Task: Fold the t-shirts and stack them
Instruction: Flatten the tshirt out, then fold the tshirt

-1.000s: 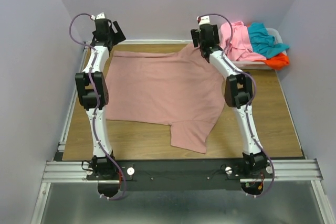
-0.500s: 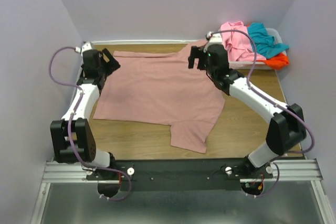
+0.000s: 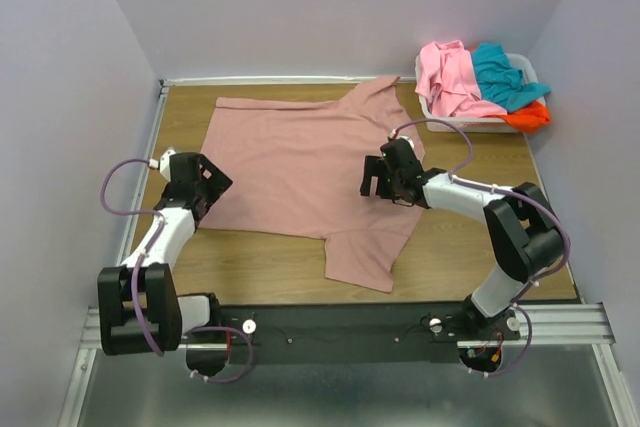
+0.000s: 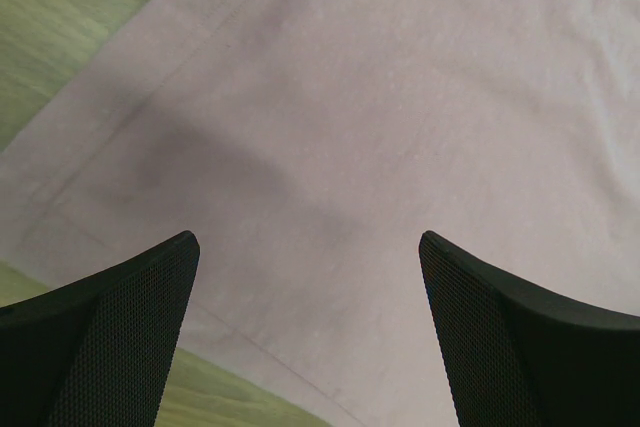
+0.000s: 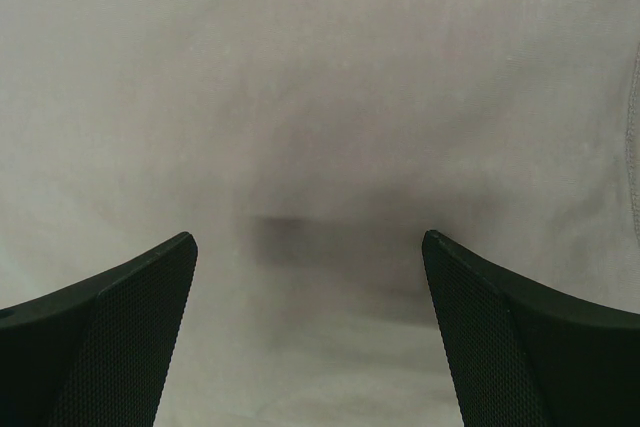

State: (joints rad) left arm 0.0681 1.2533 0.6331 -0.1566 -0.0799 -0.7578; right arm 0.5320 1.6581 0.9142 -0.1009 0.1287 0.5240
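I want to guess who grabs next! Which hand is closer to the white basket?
The right hand. It is over the right side of the spread pink shirt, nearer the basket at the far right. The left hand is at the shirt's left edge.

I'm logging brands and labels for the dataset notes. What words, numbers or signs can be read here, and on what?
None can be read.
The spread mauve t-shirt shows plain cloth, no print or tag, in all three views.
The pink, teal and orange t-shirts heaped in the white basket show no lettering either.
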